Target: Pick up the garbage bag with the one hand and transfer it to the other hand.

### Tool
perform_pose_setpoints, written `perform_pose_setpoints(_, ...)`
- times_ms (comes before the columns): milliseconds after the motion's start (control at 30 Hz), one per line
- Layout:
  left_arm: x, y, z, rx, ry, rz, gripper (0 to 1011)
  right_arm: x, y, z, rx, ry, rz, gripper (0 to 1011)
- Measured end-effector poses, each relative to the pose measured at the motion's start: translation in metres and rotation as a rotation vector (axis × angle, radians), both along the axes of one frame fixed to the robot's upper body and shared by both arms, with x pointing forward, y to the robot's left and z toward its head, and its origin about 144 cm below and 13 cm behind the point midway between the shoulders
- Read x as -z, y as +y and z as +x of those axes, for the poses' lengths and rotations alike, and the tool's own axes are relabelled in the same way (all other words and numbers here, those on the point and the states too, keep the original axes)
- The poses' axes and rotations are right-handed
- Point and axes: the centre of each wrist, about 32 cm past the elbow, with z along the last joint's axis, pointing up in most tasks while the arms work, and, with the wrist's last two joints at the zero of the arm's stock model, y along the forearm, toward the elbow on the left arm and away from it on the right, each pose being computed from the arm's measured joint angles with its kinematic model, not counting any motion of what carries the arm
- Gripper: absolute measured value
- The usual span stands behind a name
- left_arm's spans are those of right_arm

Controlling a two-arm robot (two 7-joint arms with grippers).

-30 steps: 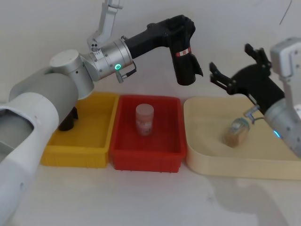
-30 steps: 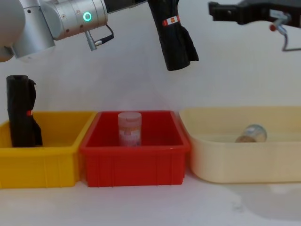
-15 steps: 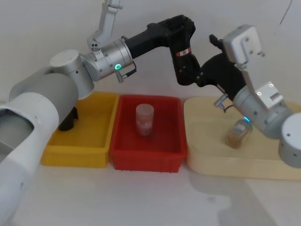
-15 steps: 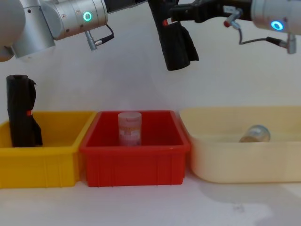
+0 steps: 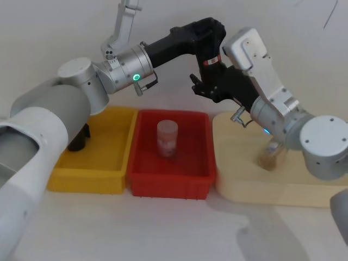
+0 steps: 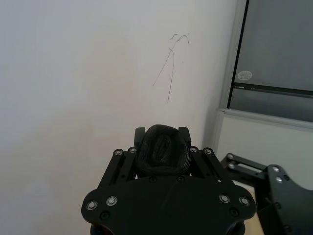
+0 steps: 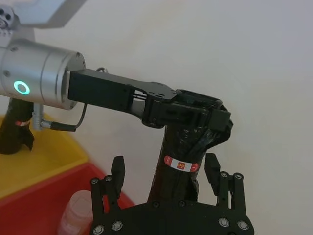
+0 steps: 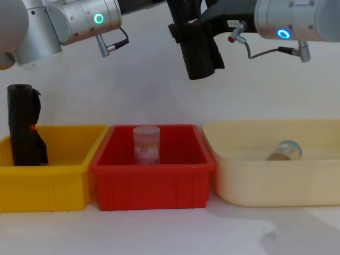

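Head view: the lower end of the bag (image 5: 211, 69) sits behind the right gripper (image 5: 199, 87), so I can't tell if its fingers actually touch it. The spare roll (image 5: 79, 139) at mid left is mostly behind the left arm (image 5: 60, 109), and the jar (image 5: 269, 156) at right is half covered by the right arm (image 5: 321, 147). The chest view chops off the bag's top at the upper edge. In the right wrist view the label (image 7: 180, 165) text is too small to read

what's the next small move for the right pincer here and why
Probably shut the right pincer on the garbage bag: its open fingers straddle the roll at the label, while the left pincer grips its top.
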Motion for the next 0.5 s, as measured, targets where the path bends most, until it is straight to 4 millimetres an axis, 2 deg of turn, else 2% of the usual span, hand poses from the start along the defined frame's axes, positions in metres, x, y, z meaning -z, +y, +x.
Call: perform_pose_setpoints(500,0.000,0.000,0.000,0.000,0.000,0.000,381,-0.002,0.014,0.017,0.081,0.031,-0.046,1001)
